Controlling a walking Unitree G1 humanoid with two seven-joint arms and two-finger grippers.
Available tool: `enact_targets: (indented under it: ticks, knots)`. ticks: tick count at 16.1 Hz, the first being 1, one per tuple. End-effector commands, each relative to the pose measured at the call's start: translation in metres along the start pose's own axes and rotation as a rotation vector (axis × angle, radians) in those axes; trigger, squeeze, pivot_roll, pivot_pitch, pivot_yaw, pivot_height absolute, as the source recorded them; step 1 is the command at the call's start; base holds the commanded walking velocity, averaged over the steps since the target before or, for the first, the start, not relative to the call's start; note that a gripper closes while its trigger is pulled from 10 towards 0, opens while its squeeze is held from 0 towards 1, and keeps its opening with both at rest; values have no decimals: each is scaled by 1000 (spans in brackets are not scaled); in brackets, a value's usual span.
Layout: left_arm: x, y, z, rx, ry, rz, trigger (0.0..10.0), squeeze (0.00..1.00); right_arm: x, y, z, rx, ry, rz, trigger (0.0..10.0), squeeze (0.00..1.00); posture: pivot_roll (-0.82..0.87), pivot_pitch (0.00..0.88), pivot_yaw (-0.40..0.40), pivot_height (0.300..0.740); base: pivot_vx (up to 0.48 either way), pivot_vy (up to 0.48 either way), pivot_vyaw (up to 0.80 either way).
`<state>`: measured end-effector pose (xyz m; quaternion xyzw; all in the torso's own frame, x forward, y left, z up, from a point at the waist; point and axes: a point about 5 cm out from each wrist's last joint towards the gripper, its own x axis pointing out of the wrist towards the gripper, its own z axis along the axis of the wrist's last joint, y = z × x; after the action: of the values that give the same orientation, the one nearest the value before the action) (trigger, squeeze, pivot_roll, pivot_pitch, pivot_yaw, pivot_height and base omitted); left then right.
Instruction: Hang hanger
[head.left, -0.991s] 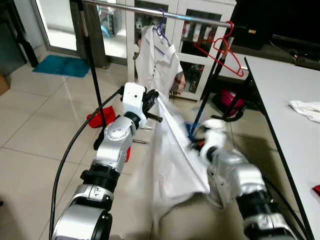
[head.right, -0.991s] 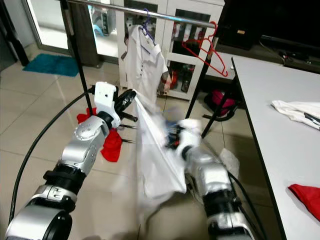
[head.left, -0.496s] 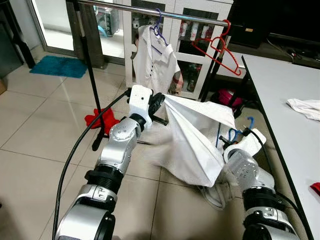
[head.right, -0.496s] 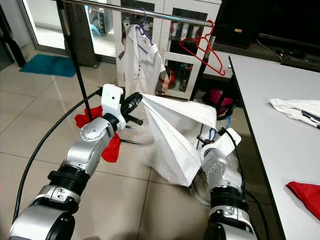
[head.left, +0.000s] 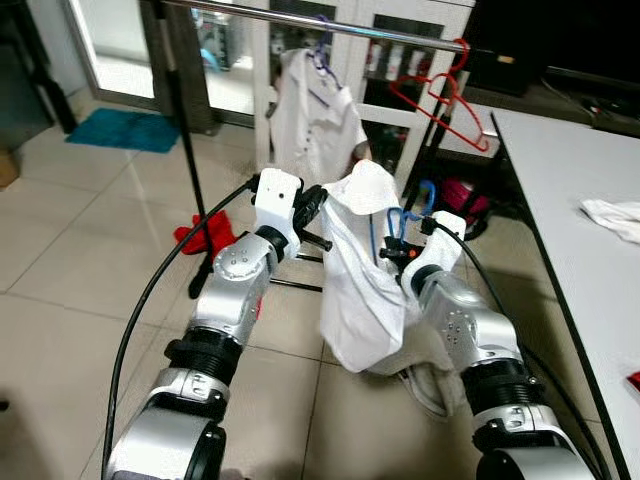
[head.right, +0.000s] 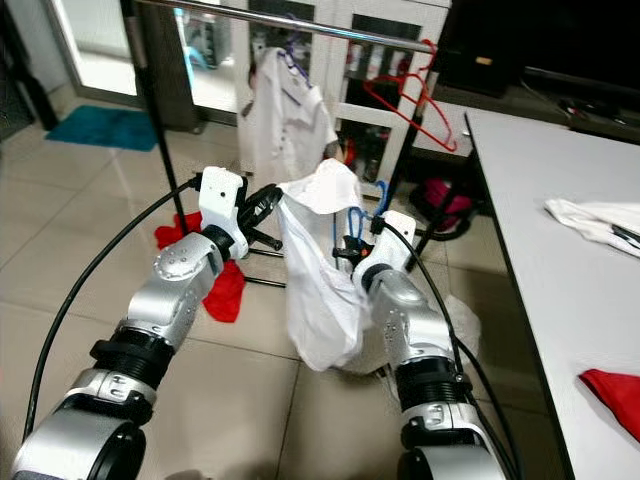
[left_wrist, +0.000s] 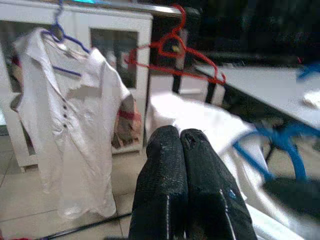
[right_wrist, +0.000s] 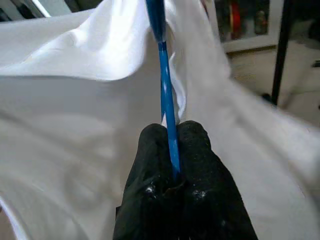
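A white garment (head.left: 358, 280) hangs bunched between my two arms, below the metal rail (head.left: 330, 25). My left gripper (head.left: 318, 200) is shut on its upper edge; in the left wrist view the fingers (left_wrist: 182, 170) are pressed together in front of the cloth (left_wrist: 195, 112). Close to the right of it, my right gripper (head.left: 395, 252) is shut on a blue hanger (head.left: 400, 222), whose thin rod (right_wrist: 167, 105) runs up between the fingers into the garment (right_wrist: 75, 100). On the rail hang a white shirt (head.left: 312, 120) and an empty red hanger (head.left: 445, 95).
A grey table (head.left: 570, 200) runs along the right, with a white cloth (head.left: 612, 215) and a red cloth (head.right: 610, 385) on it. A red cloth (head.left: 205, 238) lies on the tiles by the rack's black post (head.left: 185, 130). A teal mat (head.left: 120, 130) lies far left.
My right gripper has lifted the blue hanger up and in toward the left gripper. The garment, spread wide half a second ago, now hangs bunched between them.
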<state>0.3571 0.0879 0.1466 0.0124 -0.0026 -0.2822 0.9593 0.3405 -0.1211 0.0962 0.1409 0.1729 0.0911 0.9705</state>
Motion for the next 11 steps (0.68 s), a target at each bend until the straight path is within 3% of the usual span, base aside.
enact_targets:
  ticks: [1, 3, 5, 6, 8, 9, 11]
  knots:
    - [0, -10, -8, 25, 75, -64, 0, 0, -2, -3, 28, -34, -133, 10, 10000, 0, -65, 0, -93, 740, 0, 0, 0]
    - [-2, -1, -20, -4, 138, 45, 0, 0, -3, -10, 48, -88, -211, 4, 10000, 0, -71, 0, -89, 740, 0, 0, 0]
    - [-2, 3, -13, 7, 97, 60, 0, 0, -4, -19, 48, -57, -182, -21, 10000, 0, -70, 0, -95, 740, 0, 0, 0]
    - [-2, 3, -11, 6, 86, 62, 0, 0, -3, -23, 45, -24, -159, -53, 10000, 0, -70, 0, -95, 740, 0, 0, 0]
    - [-3, 5, -8, -7, 73, 84, 0, 0, -7, -63, 10, 134, -19, -345, 10000, 0, -66, 0, -103, 740, 0, 0, 0]
    - [-4, 6, -9, -7, 75, 90, 0, 0, -12, -74, -6, 165, 20, -401, 10000, 0, -65, 0, -104, 740, 0, 0, 0]
    - [-4, 5, -10, -8, 75, 91, 0, 0, -13, -71, -6, 150, 15, -387, 10000, 0, -69, 0, -101, 740, 0, 0, 0]
